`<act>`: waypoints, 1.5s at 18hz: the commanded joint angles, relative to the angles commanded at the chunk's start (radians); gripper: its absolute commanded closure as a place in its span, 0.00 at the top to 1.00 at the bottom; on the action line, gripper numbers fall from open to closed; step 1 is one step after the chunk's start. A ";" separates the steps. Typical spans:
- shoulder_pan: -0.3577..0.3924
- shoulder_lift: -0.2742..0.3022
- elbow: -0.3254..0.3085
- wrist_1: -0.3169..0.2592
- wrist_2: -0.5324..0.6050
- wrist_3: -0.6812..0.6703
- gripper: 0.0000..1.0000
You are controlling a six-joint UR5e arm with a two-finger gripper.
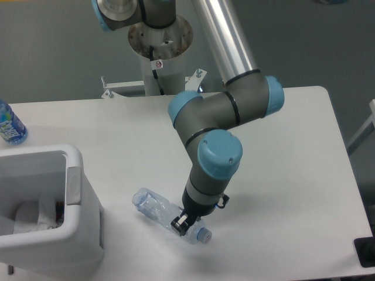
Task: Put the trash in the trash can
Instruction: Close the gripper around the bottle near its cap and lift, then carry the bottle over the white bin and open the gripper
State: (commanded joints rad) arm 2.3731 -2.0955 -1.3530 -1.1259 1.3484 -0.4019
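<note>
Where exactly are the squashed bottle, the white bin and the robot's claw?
crushed clear plastic bottle (153, 205), fixed camera view, on its crumpled body.
white trash can (82, 202), fixed camera view, on its rim.
gripper (182, 226), fixed camera view, between its fingertips.

A: One fixed camera, high up, looking down at an angle over the white rectangular table (117, 126) toward the grey silver-and-blue robot arm's (220, 111) pedestal at the far edge.

B: Mid distance. The large white plastic bin (79, 225) gets cropped at lower left, and the table's near edge runs off the bottom.

A: No second view to compare.
</note>
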 joint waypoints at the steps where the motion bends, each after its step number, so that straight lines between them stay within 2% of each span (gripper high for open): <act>1: 0.002 0.003 0.002 0.000 0.000 0.008 0.55; 7: 0.024 0.074 0.015 0.012 -0.005 0.070 0.55; 16: 0.060 0.163 0.095 0.023 -0.017 0.189 0.55; 22: 0.084 0.241 0.104 0.153 -0.141 0.189 0.55; 24: 0.081 0.258 0.104 0.187 -0.164 0.189 0.55; 27: 0.072 0.267 0.104 0.273 -0.192 0.189 0.55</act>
State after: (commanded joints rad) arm 2.4452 -1.8285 -1.2487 -0.8532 1.1568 -0.2132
